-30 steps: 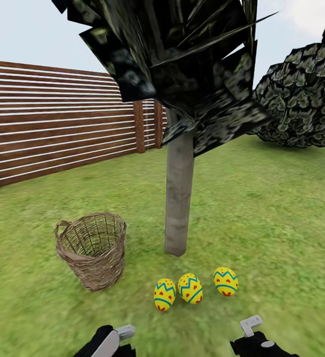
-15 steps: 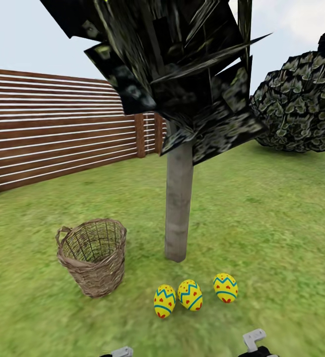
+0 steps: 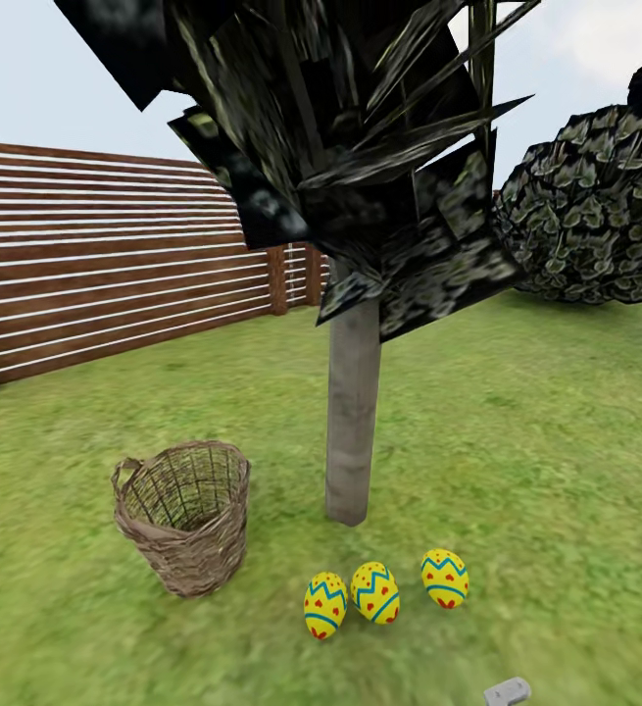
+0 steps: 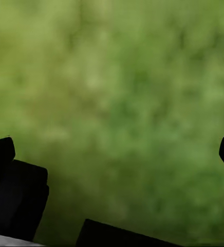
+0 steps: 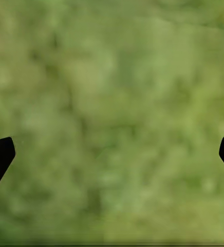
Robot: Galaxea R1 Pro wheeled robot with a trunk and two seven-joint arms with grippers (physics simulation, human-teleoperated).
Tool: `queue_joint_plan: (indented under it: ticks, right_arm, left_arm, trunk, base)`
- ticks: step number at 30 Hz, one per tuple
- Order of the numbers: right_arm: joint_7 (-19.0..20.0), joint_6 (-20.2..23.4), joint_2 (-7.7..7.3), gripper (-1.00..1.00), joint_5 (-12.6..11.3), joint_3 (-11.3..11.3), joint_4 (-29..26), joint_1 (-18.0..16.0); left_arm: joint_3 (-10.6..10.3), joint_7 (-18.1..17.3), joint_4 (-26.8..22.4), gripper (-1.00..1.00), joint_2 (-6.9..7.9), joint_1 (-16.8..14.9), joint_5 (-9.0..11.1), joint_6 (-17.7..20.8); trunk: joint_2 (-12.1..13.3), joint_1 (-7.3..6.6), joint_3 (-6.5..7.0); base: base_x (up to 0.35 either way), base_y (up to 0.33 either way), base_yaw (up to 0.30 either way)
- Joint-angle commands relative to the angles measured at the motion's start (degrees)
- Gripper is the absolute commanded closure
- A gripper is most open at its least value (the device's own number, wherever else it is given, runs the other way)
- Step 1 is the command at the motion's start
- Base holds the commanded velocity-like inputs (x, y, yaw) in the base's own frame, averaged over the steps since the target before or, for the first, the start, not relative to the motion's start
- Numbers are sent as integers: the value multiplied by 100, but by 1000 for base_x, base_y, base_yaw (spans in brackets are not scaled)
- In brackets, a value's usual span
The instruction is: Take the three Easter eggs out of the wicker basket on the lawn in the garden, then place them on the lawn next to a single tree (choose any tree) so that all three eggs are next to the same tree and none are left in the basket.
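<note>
- Three eggs lie on the lawn at the tree's 6 o'clock; basket looks empty.
- Both grippers, left and right, spread wide over bare grass.
- Risk: a careless base move could nudge an egg rolling away.

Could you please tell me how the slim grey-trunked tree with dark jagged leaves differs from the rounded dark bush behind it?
The slim grey-trunked tree shows a bare, straight trunk under its canopy; the rounded dark bush shows no trunk, its foliage reaching the lawn. The tree's leaves are flat, jagged, spiky planes; the bush forms a ball of small pale-veined leaves. The tree stands nearer, with three yellow eggs at its base. Both are dark-leaved and grow from grass.
</note>
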Motion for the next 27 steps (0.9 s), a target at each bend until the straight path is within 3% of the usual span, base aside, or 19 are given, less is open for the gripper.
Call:
queue_joint_plan:
  ticks: [1,3,6,16,27]
  right_arm:
    - [22,-16,-2,-100,45,-49,3,10]
    - [21,-15,5,-100,45,-44,5,33]
    - [25,-19,8,-100,45,-44,10,41]
    - [19,-23,-8,-100,29,-49,74,96]
    - [31,-48,13,-100,35,-49,85,517]
  left_arm:
    - [-43,-115,76,-100,7,-3,20,-3]
    - [-47,-660,258,-100,15,-1,20,-84]
    - [-48,-988,384,-100,26,0,20,-133]
    - [-48,-1063,540,-100,7,0,28,-152]
    - [-39,-1147,852,-100,-15,4,29,-152]
  trunk:
    - [39,-24,13]
    - [119,-68,49]
    - [240,-134,103]
    - [641,-353,283]
    - [1082,-595,480]
  base:
    - [0,0,0]
    - [0,0,0]
    - [0,0,0]
    - [0,0,0]
    - [0,0,0]
